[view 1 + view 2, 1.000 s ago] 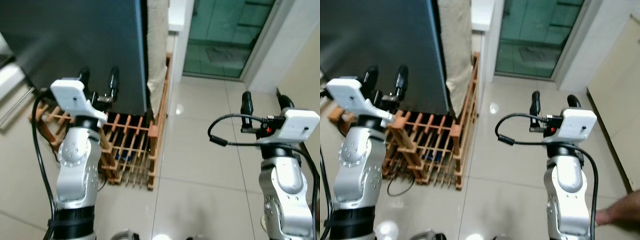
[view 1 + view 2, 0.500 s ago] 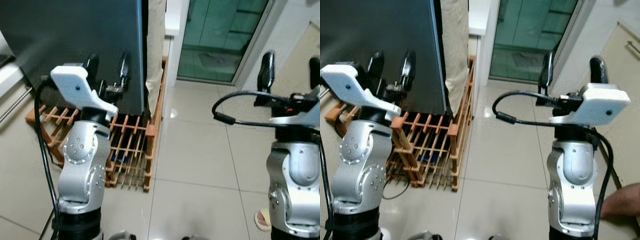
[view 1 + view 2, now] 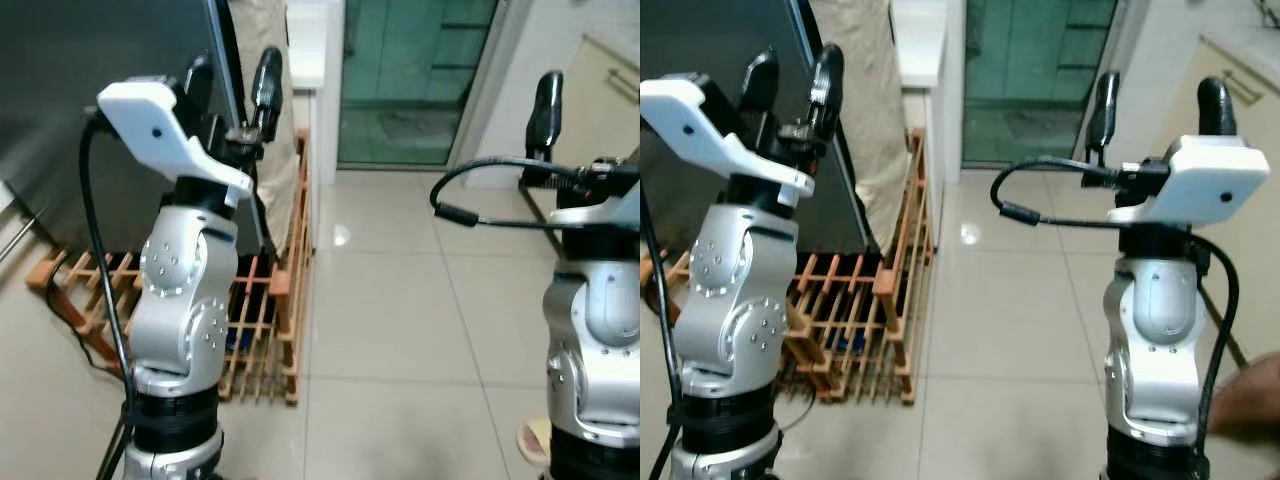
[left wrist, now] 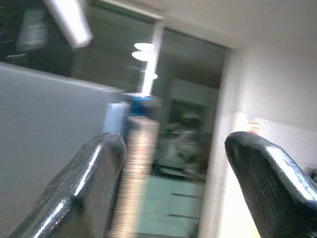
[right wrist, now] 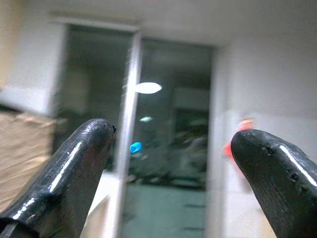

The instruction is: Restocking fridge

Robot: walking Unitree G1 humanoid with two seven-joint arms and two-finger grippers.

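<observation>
From the head views, the left gripper [image 3: 233, 82] is raised with fingers spread and empty before the dark fridge door [image 3: 90, 110], above a wooden bottle rack [image 3: 855, 305] on the tiled floor [image 3: 390, 310], while the right gripper [image 3: 1158, 100] is also raised, spread and empty. The left wrist view shows parted fingers [image 4: 89, 173] framing a blurred glass door [image 4: 185, 163]. The right wrist view shows spread fingers [image 5: 74, 168] toward that doorway.

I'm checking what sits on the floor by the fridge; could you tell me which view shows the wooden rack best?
The right eye view: the wooden rack lies largely unobstructed on the tiles beside the left arm. In the left eye view that arm covers much of it. The wrist views look across the room at the glass doors instead.
</observation>
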